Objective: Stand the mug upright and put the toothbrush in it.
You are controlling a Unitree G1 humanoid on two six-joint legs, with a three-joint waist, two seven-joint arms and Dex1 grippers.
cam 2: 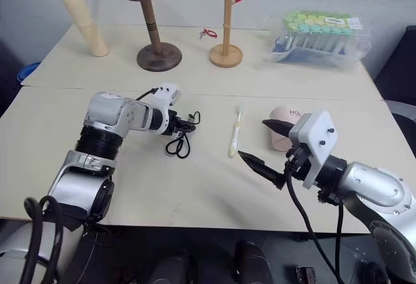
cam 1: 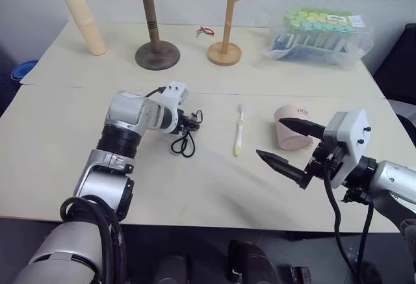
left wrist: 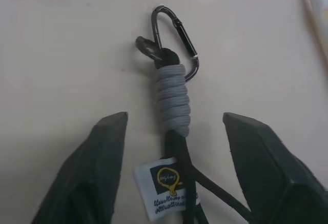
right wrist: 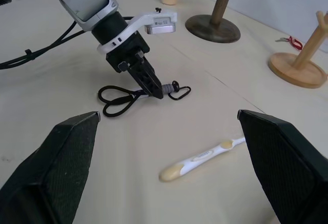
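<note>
The pale pink mug (cam 1: 290,127) lies tipped on the table at the right, its opening hidden from me. The white and yellow toothbrush (cam 1: 238,131) lies flat to its left, also seen in the right wrist view (right wrist: 202,156). My right gripper (cam 1: 270,136) hovers open just in front of the mug, one finger crossing its side and nothing between the fingers. My left gripper (cam 1: 192,123) is down over a black cable loop (cam 1: 184,144) with a carabiner. Its fingers (left wrist: 110,147) stand apart on either side of the cord (left wrist: 173,96) without touching it.
Along the back of the table stand a tall cream cylinder (cam 1: 84,21), a dark wooden stand (cam 1: 155,37), a wooden peg tree (cam 1: 225,43) and a clear bag of capped tubes (cam 1: 322,34). A small red item (cam 1: 205,31) lies between the stands.
</note>
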